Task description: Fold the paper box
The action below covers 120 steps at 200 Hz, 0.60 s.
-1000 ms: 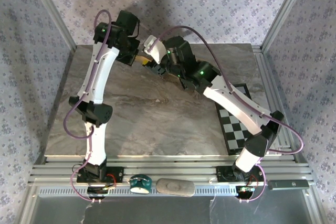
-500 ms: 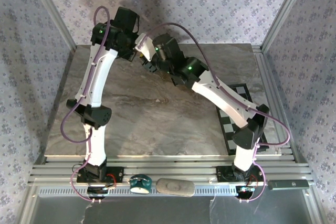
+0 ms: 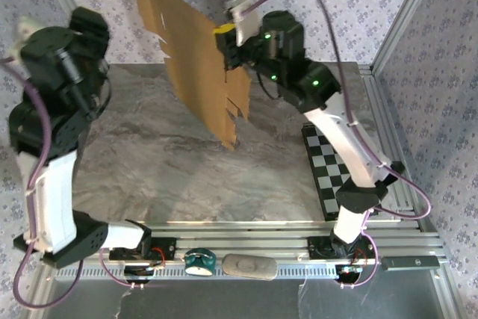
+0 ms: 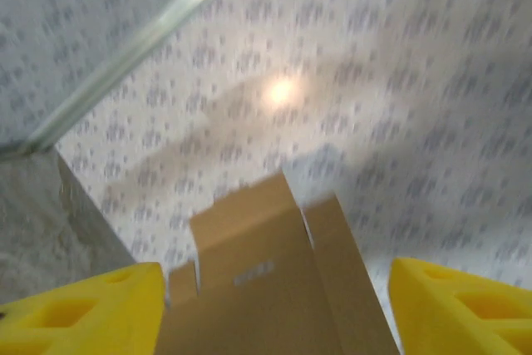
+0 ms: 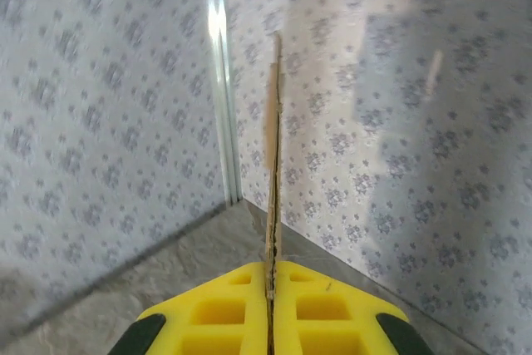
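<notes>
Above the table (image 3: 187, 177), my right claw (image 5: 270, 288) pinches the paper box (image 3: 196, 65), one flat sheet held on edge; my left claw (image 4: 274, 313) gapes wide, the sheet seemingly just beyond it. Advice: left takes a flap and bends it along its crease against the right's hold. Count: one sheet, two claws, one checkered board (image 3: 336, 177).

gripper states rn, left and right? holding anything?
Left gripper: open, holding nothing.
Right gripper: closed on the edge of the flat tan-brown cardboard box sheet, which is lifted upright.

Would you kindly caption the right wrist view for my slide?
Right gripper clamps the flat paper box, seen edge-on.
</notes>
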Each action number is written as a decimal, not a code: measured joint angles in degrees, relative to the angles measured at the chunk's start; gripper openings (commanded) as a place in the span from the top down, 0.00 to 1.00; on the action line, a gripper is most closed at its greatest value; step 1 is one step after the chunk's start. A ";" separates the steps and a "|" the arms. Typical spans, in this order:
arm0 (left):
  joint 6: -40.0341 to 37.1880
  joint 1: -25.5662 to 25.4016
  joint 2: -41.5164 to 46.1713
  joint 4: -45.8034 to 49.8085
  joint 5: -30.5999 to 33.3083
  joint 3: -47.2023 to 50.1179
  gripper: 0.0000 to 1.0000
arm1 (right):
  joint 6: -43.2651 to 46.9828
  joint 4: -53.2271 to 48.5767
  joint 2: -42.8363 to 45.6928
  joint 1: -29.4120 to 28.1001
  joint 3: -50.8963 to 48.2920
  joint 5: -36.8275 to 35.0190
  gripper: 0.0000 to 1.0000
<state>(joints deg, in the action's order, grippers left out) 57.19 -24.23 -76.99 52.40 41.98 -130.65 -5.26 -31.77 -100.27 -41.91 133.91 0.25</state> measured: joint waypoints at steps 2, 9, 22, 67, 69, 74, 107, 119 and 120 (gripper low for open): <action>0.00 0.35 0.17 -0.28 0.09 0.00 0.36 | -1.38 0.04 0.28 0.98 -0.22 0.66 1.00; -0.35 1.42 0.46 -1.07 0.13 0.17 0.39 | -4.66 0.17 1.18 3.80 -1.25 1.84 1.00; -0.57 3.26 -0.07 -1.70 -1.11 1.18 0.45 | -9.25 1.09 3.50 8.39 -5.86 3.13 1.00; -1.44 8.28 -7.48 -8.09 -24.02 18.53 0.61 | -18.32 11.41 11.23 17.53 -38.80 6.97 1.00; -1.11 8.28 -8.07 -8.85 -25.55 19.80 0.61 | -18.60 12.41 11.23 18.05 -40.76 7.41 1.00; -1.14 8.44 -9.62 -10.19 -29.05 22.82 0.63 | -18.97 14.03 11.21 19.04 -44.24 8.31 1.00; -0.94 5.14 -23.54 -16.06 -45.64 38.95 0.68 | -17.44 19.08 7.87 25.03 -58.86 13.16 1.00; -1.44 2.60 -27.10 -16.76 -48.98 42.34 0.70 | -16.57 20.24 7.58 25.99 -61.11 14.47 1.00; -1.49 2.47 -27.28 -16.76 -49.16 42.49 0.70 | -16.50 20.31 7.58 26.01 -61.24 14.60 1.00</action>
<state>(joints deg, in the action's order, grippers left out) 55.70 -21.76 -104.27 35.64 -7.18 -88.16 -21.76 -11.46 -92.68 -15.90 72.66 14.85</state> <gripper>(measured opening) 0.317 0.061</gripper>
